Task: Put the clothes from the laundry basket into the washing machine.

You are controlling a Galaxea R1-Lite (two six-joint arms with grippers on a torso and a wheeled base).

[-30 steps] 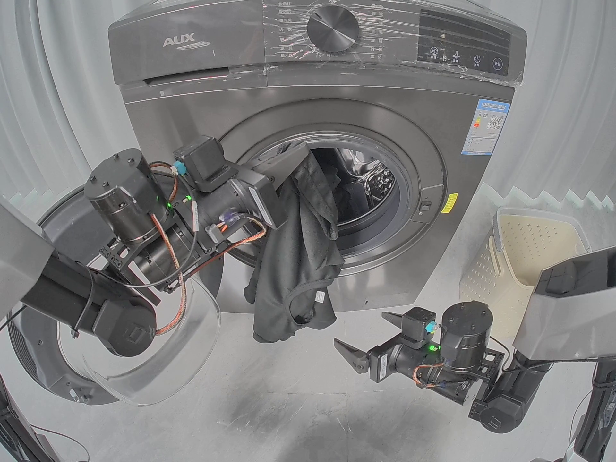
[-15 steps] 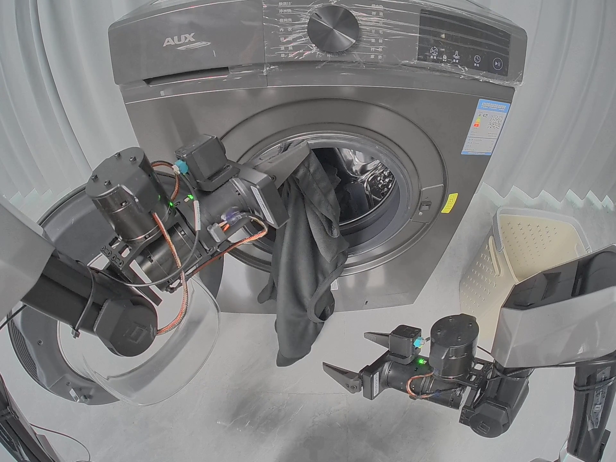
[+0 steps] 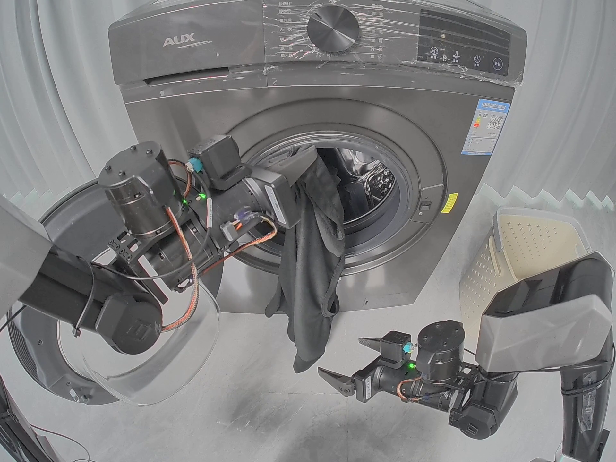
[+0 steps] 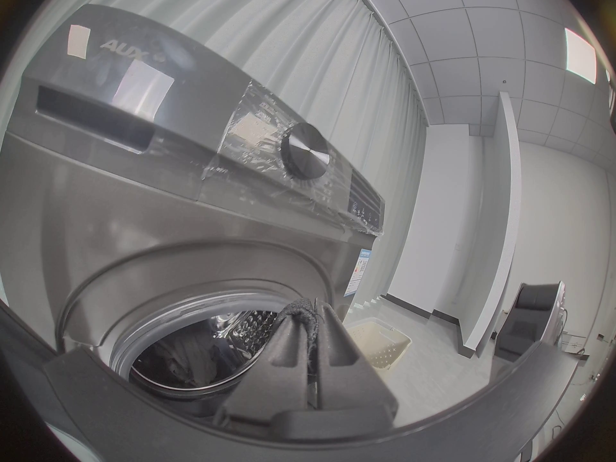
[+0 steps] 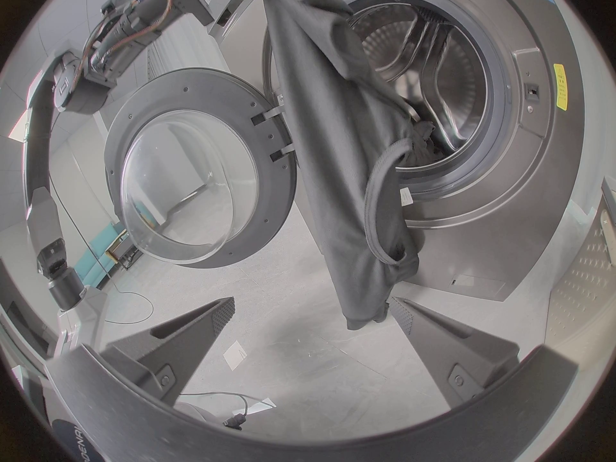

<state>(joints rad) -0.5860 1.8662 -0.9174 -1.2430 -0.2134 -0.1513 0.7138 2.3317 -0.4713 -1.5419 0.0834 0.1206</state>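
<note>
Drum mouth [image 3: 359, 190] of the washing machine [image 3: 192, 104] stands open. Round door [image 3: 70, 245] is swung out wide to 8 o'clock of the mouth, with its glass bowl bulging forward. Left pincer [image 3: 307, 157] sits at the mouth's 10 o'clock rim, fingers pressed together on a bunched fold of the dark grey shirt [image 3: 314, 258]. Shirt hangs straight down across the mouth's 9 o'clock edge and over the front panel below, hem dangling low. Its top is at the rim, not inside the drum. More dark clothes [image 3: 351, 199] lie inside the drum, past the shirt.

Right pincer [image 3: 346, 359] is low over the floor [image 3: 256, 412] at 5 o'clock of the shirt hem. Its fingers are spread wide with nothing between them, tips aimed at the hem, close but apart from it.

Bare floor at 6 o'clock runs between the door edge and the right pincer. Cream perforated laundry basket [image 3: 532, 245] stands at 3 o'clock of the machine, near its side, partly behind the right arm.

Floor is pale grey and glossy. White pleated curtain [image 3: 38, 65] hangs behind the machine. Clear film [image 3: 289, 33] covers the control panel.
</note>
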